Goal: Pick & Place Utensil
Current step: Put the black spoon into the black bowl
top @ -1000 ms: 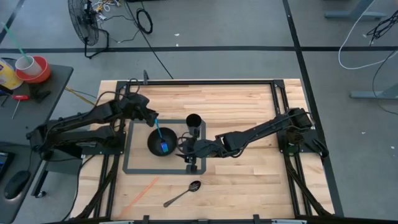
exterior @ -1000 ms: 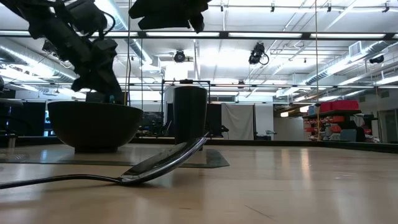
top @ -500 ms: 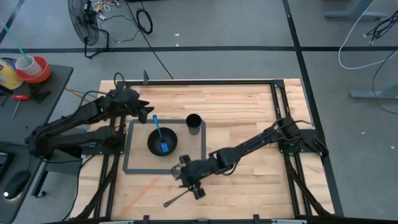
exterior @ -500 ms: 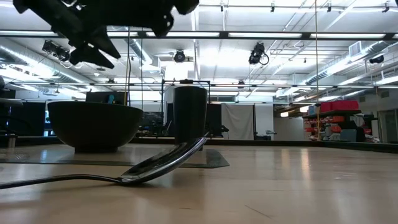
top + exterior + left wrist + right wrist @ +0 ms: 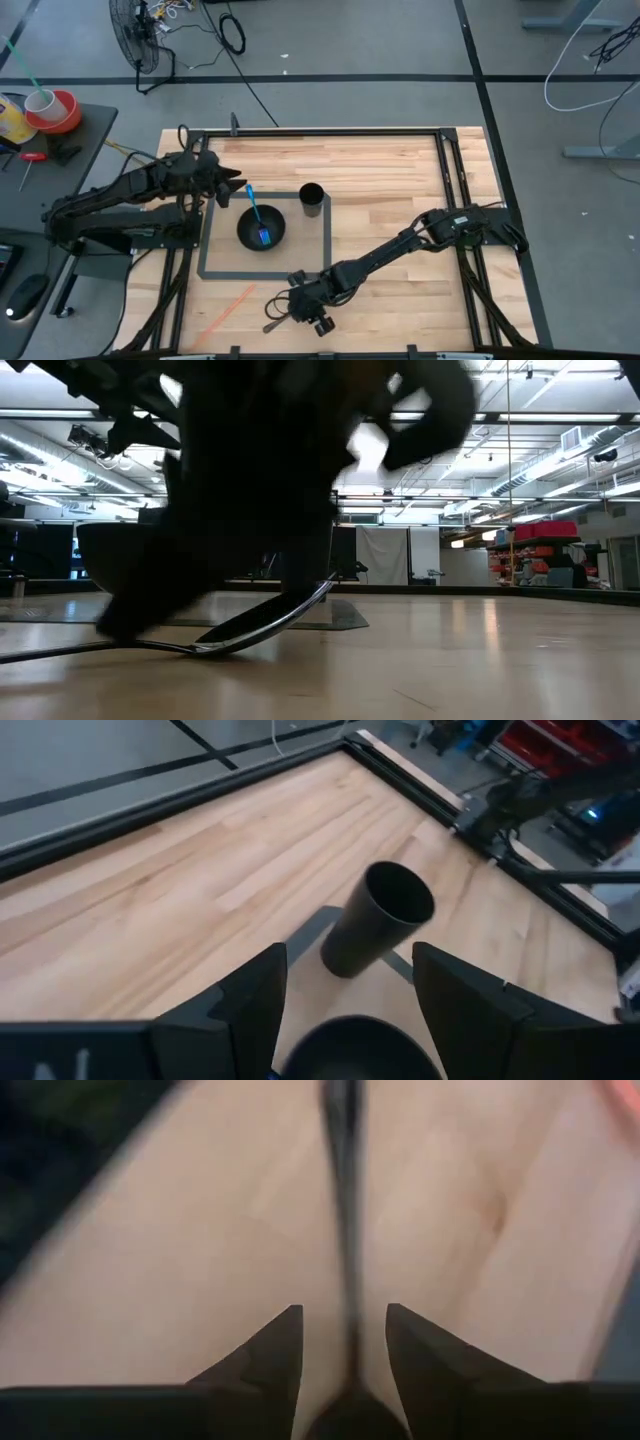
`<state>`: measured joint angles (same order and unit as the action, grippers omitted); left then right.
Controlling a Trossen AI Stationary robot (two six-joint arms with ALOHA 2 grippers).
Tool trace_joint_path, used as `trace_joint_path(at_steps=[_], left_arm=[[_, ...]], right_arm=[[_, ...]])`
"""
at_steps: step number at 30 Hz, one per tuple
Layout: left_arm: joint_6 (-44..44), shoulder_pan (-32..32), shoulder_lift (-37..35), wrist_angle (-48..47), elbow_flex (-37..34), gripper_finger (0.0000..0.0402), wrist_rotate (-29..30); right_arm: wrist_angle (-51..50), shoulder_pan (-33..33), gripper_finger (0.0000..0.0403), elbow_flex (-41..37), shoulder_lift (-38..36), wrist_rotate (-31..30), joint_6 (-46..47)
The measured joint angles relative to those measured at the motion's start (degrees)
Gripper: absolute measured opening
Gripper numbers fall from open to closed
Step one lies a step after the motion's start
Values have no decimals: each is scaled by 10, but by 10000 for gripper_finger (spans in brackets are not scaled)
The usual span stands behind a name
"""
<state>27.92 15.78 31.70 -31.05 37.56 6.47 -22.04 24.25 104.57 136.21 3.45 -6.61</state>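
A metal spoon [image 5: 273,324] lies on the wooden table near its near edge; the low view shows its handle [image 5: 270,620] arching up from the wood. My right gripper [image 5: 303,311] is open and low over the spoon. In the right wrist view its gripper [image 5: 345,1342] has one finger on either side of the spoon's thin handle [image 5: 342,1200], and no touch shows. My left gripper [image 5: 235,187] hangs open beyond the far-left side of a black bowl [image 5: 247,238], in which a blue utensil [image 5: 259,222] lies.
A black cup [image 5: 311,198] stands upright right of the bowl, seen also in the left wrist view as the cup [image 5: 378,920]. A dark frame outline [image 5: 205,262] on the table surrounds bowl and cup. An orange line [image 5: 225,310] lies left of the spoon. Bare wood lies to the right.
My right arm swung from beside the cup toward the near edge and came down over the spoon, filling the low view. My left gripper drew back from the bowl toward the far-left; the blue utensil stayed in the bowl. The spoon has not moved.
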Motion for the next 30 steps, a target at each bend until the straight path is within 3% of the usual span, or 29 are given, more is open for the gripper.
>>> trace_joint_path(at_steps=[7, 16, 26, 30], left_arm=[[30, -60, 0, 5, 0, 220, 47], [34, -156, 1, 25, -11, 220, 149], [1, -245, 1, 185, -104, 220, 245], [-13, -271, 0, 234, -138, 220, 283]], right_arm=[[-11, 3, 128, -3, 3, -54, -21], [-9, 3, 84, -4, 15, -26, -28], [5, -11, 27, -5, 18, 14, 31], [4, -12, 17, -6, 13, 0, 31]])
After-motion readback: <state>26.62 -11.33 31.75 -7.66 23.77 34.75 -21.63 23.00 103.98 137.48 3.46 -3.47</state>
